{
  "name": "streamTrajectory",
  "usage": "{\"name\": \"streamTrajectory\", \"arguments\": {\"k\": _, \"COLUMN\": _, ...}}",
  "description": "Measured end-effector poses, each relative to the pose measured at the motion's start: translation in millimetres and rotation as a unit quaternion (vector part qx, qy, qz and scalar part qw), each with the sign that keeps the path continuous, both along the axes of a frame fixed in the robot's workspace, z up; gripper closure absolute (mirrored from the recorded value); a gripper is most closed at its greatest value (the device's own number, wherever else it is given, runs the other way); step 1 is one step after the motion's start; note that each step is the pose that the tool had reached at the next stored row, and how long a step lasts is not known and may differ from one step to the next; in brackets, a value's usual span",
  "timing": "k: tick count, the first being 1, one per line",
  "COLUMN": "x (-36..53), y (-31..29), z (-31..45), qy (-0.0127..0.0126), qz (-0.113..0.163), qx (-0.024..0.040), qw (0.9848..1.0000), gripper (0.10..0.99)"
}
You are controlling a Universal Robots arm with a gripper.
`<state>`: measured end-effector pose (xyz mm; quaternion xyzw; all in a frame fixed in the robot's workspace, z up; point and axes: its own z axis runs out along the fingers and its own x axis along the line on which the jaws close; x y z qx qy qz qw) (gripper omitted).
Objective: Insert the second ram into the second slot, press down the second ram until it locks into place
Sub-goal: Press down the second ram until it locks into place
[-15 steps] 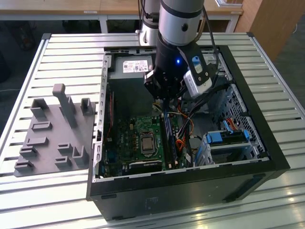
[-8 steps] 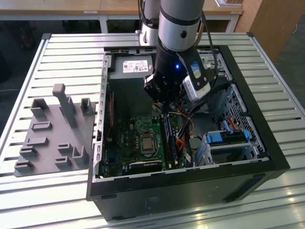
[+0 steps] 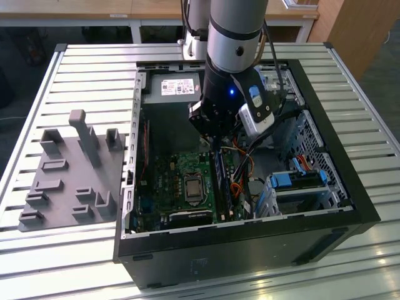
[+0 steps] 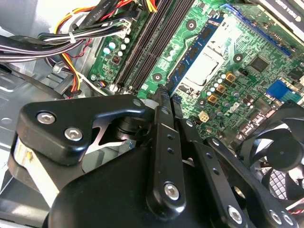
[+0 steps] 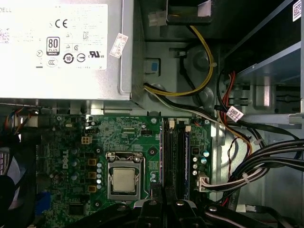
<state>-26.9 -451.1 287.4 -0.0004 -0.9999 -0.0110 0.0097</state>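
The second ram (image 4: 194,54) is a blue strip with dark chips, held on edge by my gripper above the board, not yet in a slot. In the first wrist view the second ram (image 5: 162,156) shows edge-on as a thin line. In the exterior view the second ram (image 3: 219,181) is a dark upright strip above the motherboard. My gripper (image 4: 164,95) is shut, its fingertips closed on the ram near the middle of its length. The gripper (image 3: 215,145) reaches down into the open computer case (image 3: 350,187). Dark memory slots (image 5: 175,161) lie below the ram.
A silver power supply (image 5: 61,47) sits beyond the board. Bundled cables (image 5: 256,161) crowd the side of the slots away from the processor socket (image 5: 123,178). A black fan (image 4: 280,152) sits on the socket's far side. A grey fixture plate (image 3: 69,175) lies outside the case.
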Motion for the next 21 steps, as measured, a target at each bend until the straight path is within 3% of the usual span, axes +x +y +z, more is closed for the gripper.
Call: {"name": "streamTrajectory", "arguments": {"k": 21, "x": 0.0, "y": 0.0, "z": -7.9, "qy": 0.0, "qz": 0.0, "qx": 0.0, "qw": 1.0, "gripper": 0.949}}
